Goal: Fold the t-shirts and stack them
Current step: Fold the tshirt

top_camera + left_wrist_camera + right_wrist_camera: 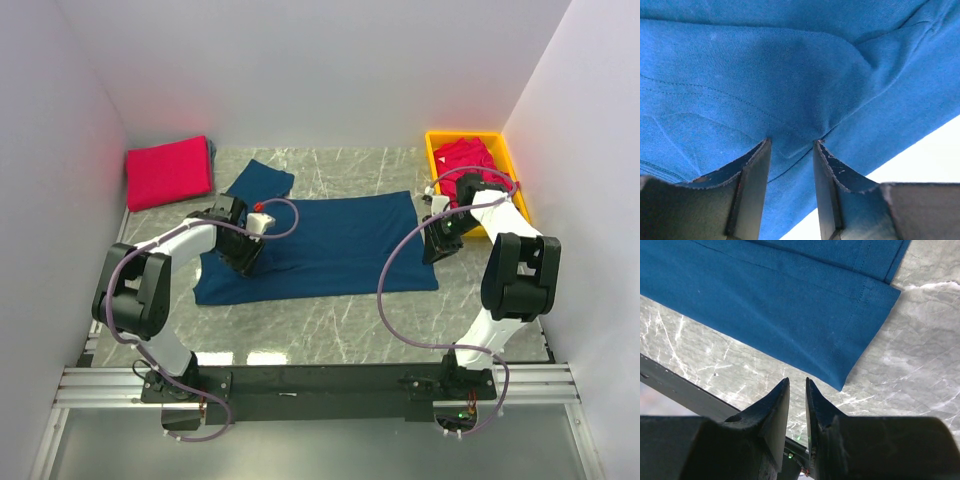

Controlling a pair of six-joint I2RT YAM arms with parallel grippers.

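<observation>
the marble table (330, 320) lies under both pincers. on it the navy blue t-shirt (340, 245) is spread flat. its long axis runs from the left pincer (247, 255) across to the right pincer (438, 245). the hem end points toward the right pincer, and one sleeve (258, 182) sticks out on the far side of the left pincer.

the folded red-pink t-shirt (168, 172) lies well apart from the left pincer, on its outer far side. the yellow bin (519, 185), with more red-pink t-shirts (462, 158) in it, stands near the right pincer, on its far outer side.

in the left wrist view the left pincer (792, 142) has its jaws apart. both tips press into the navy blue t-shirt (790, 75), with a raised fold between them; i cannot tell if the fold is really clamped.

in the right wrist view the right pincer (797, 380) has its jaws almost together, with only a narrow slit and nothing in it. the corner of the hem (836, 374) lies just ahead of the tips, not touching.
</observation>
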